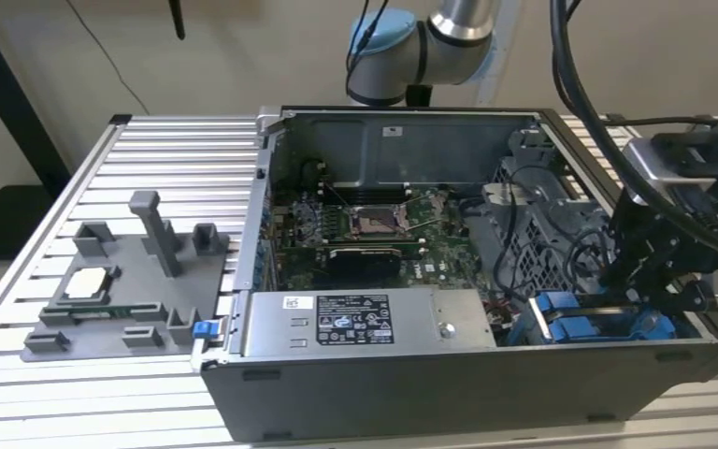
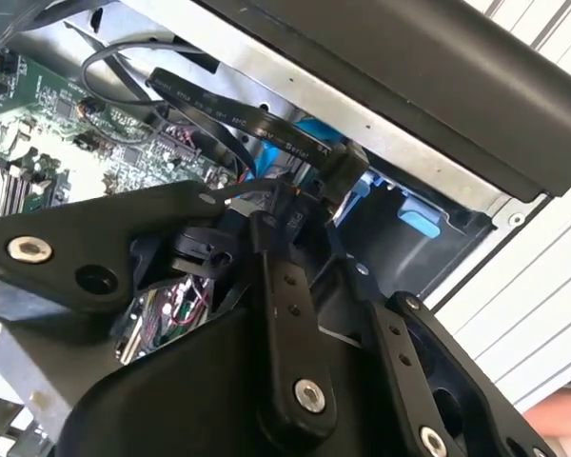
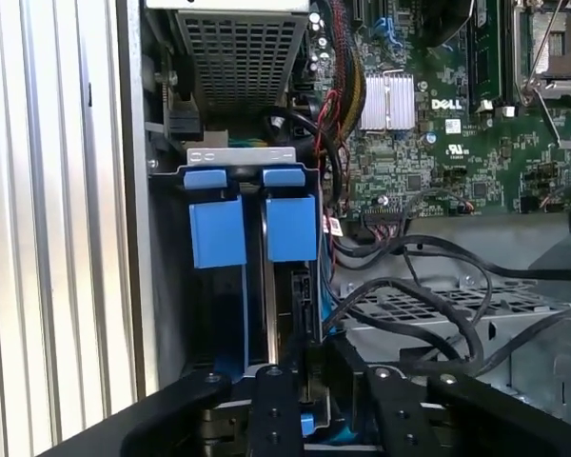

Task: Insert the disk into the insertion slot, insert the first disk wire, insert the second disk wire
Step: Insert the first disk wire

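Observation:
The disk, in its bright blue carrier [image 3: 290, 228], sits down inside the insertion slot, a grey metal cage [image 3: 240, 155] with blue tabs at the case's near corner on the exterior view's right [image 1: 583, 327]. My gripper [image 1: 658, 290] hangs right over that cage. In the second wrist view my gripper [image 2: 295, 205] is shut on the black connector of a flat black disk wire [image 2: 219, 105], held at the disk's end. In the first wrist view my gripper [image 3: 309, 360] reaches down beside the blue carrier. I cannot tell which of the two wires this is.
The open computer case [image 1: 459, 393] lies on a slatted aluminium table [image 1: 172, 140]. A silver power supply box [image 1: 359, 323] fills its front, with the motherboard [image 1: 372, 224] behind. Loose black cables [image 3: 419, 295] cross beside the cage. A grey fixture [image 1: 122, 281] stands on the exterior view's left.

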You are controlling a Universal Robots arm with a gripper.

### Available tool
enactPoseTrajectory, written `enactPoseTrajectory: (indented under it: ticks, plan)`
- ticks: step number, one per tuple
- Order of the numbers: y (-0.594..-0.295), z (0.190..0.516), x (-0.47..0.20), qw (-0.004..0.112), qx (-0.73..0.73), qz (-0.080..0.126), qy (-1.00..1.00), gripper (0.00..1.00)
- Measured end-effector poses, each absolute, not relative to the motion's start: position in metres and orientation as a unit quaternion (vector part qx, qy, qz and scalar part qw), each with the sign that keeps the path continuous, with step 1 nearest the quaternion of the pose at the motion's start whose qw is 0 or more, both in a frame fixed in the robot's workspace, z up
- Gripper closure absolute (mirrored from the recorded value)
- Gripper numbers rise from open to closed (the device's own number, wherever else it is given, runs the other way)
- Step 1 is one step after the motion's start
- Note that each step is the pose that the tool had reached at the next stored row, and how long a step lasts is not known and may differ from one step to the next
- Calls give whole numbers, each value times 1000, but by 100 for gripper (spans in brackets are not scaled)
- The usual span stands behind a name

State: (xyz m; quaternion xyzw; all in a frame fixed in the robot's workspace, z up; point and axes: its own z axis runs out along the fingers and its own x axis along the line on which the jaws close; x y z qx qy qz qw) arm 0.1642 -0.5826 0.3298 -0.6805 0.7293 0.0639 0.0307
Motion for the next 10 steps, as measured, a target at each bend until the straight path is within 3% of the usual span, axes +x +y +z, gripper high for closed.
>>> enactPoseTrajectory:
  ticks: [10]
  plan:
    - [-583, 361, 162, 31, -680, 64, 730, 0]
